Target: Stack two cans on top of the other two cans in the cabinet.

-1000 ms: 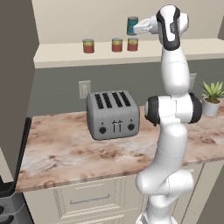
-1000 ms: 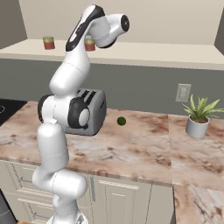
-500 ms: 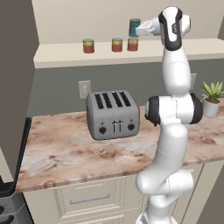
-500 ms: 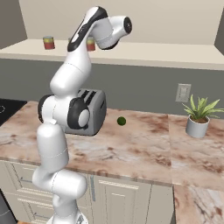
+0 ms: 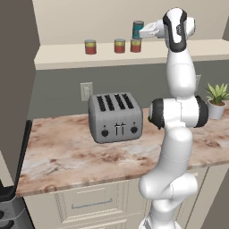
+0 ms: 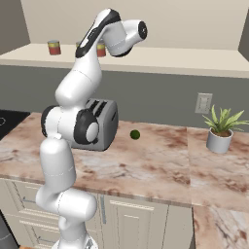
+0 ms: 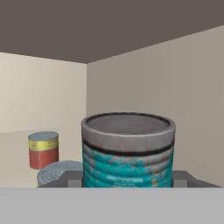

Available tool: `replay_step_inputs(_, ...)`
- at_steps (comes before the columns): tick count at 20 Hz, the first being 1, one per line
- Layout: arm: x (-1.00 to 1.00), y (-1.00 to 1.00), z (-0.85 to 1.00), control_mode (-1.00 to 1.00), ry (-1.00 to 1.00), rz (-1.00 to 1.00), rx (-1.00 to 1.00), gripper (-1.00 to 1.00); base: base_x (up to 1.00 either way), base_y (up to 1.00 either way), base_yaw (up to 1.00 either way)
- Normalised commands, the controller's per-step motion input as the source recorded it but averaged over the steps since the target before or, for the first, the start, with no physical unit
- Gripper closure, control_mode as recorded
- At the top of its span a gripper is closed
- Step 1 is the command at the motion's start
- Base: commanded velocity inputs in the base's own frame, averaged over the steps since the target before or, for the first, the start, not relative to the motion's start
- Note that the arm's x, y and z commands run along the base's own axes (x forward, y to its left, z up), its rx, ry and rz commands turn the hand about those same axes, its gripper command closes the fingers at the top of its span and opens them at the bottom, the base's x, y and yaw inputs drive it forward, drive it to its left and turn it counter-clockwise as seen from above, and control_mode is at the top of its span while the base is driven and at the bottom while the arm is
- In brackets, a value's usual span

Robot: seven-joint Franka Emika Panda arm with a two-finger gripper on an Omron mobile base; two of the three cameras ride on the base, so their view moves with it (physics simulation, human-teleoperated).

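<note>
Teal can point(image 5: 137, 28) lowered slightly above red can point(image 5: 136, 45); jaws pinching it, fingertips hidden.

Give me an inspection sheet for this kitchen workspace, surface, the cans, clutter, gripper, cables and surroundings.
Surface: marbled brown counter; cream cabinet shelf above it.
Job's things: teal can held just above a red can; whether they touch cannot be told. Second red can stands beside it, third red can further left. None stacked and released yet.
Clutter: grey toaster, small green round thing, potted plant.
Gripper: gripper shut on the teal can at shelf height.
Cables: nothing seen.
Surroundings: wall outlets, drawer fronts below the counter.
</note>
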Motion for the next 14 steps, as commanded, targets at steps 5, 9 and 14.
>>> replay_step_inputs(5,0.0,0.02,0.0,-1.0,0.0,0.0,0.0,1.0,0.0,0.0,0.0)
replay_step_inputs(9,0.0,0.02,0.0,-1.0,0.0,0.0,0.0,1.0,0.0,0.0,0.0)
replay_step_inputs(14,0.0,0.0,0.0,-1.0,0.0,0.0,0.0,1.0,0.0,0.0,0.0)
